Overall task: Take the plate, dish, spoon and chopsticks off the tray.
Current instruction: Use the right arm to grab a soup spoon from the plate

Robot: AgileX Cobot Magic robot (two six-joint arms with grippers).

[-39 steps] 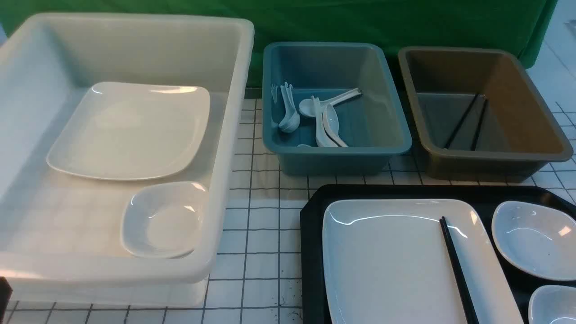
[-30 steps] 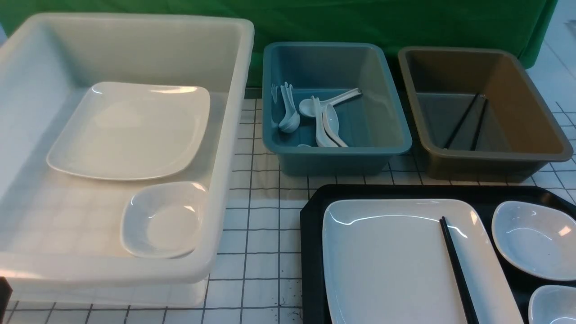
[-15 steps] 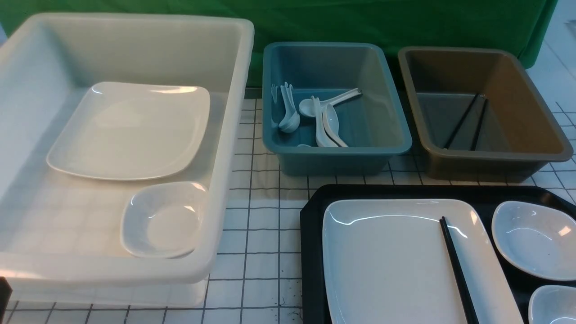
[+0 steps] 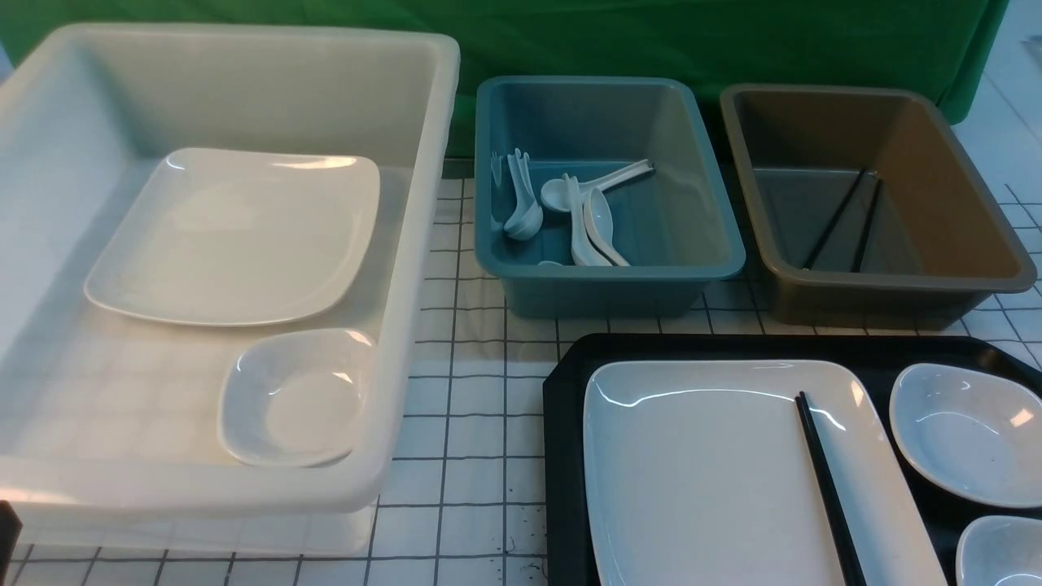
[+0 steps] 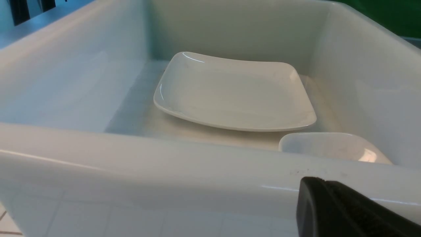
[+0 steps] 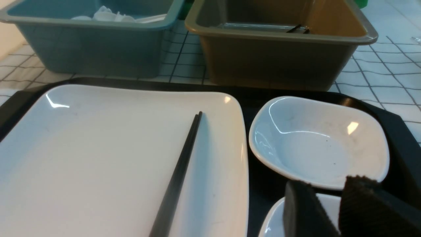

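The large glossy white rounded-rectangular plate (image 4: 700, 488) lies flat on the big black plastic tray (image 4: 562, 456), at the near right of the table. The pair of thin black chopsticks (image 4: 824, 480) rests together on the right part of the plate, with the far tips just inside its rim. Beside the plate, on the tray's right side, sits a small white rounded-square dish (image 4: 969, 435). Nearer than that is another white piece (image 4: 1001, 553), cut off by the frame edge, and I cannot tell its shape. The right gripper (image 6: 329, 189) hovers low over that corner of the tray with its black padded fingers (image 6: 302, 210) apart and nothing between them. The left gripper (image 5: 312, 186) shows as one dark mass with its jaws together, just outside the near wall of a large white plastic bin (image 4: 407, 244). That bin holds a second white plate (image 4: 236, 236) and a small white bowl-like dish (image 4: 301, 399). Beyond the tray stand a blue plastic bin (image 4: 700, 244) with white soup spoons (image 4: 590, 220) and a brown plastic bin (image 4: 961, 203) with two black sticks (image 4: 847, 216). All of this sits on a white gridded tabletop (image 4: 472, 423) before a green cloth (image 4: 651, 41).
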